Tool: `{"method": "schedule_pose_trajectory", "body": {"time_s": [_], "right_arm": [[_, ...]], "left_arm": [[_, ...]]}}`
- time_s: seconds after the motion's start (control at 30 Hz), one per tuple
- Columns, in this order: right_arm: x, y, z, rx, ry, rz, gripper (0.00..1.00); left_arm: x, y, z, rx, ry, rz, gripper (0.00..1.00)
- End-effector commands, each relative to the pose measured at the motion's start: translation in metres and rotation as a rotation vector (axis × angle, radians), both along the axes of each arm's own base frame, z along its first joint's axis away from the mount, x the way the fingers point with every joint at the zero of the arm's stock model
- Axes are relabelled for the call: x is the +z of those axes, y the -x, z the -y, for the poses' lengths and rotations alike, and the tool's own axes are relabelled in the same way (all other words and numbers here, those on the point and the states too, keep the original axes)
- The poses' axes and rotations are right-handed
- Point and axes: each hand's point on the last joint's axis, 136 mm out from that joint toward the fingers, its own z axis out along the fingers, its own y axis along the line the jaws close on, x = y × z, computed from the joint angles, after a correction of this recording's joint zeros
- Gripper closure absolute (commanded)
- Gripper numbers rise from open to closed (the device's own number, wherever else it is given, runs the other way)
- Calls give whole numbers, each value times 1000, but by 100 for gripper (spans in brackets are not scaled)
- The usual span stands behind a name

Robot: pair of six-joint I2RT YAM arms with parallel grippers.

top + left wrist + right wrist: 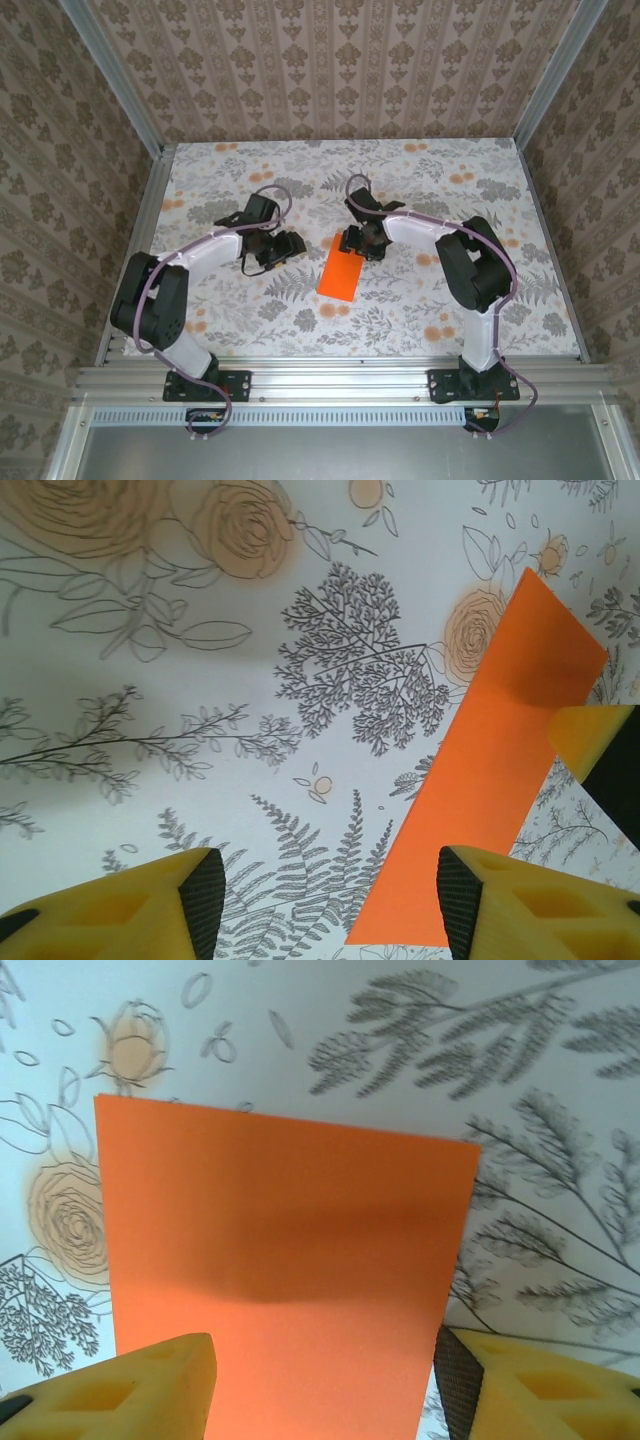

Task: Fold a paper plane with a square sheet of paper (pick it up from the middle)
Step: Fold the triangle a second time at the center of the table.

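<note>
**Orange sheet flat at centre, both grippers spread beside it**

The orange sheet of paper [340,272] lies flat in the middle of the flower-printed tabletop [450,190], between the two arms. From above it reads as an oblong, longer from near to far and slightly tilted.

The right gripper [355,240] sits at the sheet's far end. In its wrist view the jaws of the right gripper [325,1380] stand apart with nothing clamped. The sheet [290,1210] runs under the gap and a soft shadow crosses its middle. Whether the yellow fingers [150,1390] touch the paper cannot be told.

The left gripper [278,250] is just left of the sheet, over bare tabletop. In its wrist view the left gripper [330,910] is spread wide and empty. The sheet [500,760] slants up the right side, one corner close by the right-hand finger [520,910].
</note>
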Motion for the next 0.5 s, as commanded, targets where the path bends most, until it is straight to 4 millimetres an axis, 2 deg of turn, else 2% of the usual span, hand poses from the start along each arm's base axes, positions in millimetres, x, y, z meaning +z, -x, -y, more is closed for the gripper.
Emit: {"method": "schedule_pose_trajectory", "body": {"time_s": [0.0,0.3,0.37,0.47], "right_arm": [[-14,9,-3,99,89,-46,40],[-18,17,-20,444,325,-42,44],[-9,13,-20,467,365,-14,43],[17,3,-16,401,386,52,41]], "left_arm": [[0,5,-19,25,-28,-12,39],[-1,7,-46,81,-33,-10,38],[0,7,-50,92,-32,-7,38],[0,8,-54,103,-32,-7,37]]}}
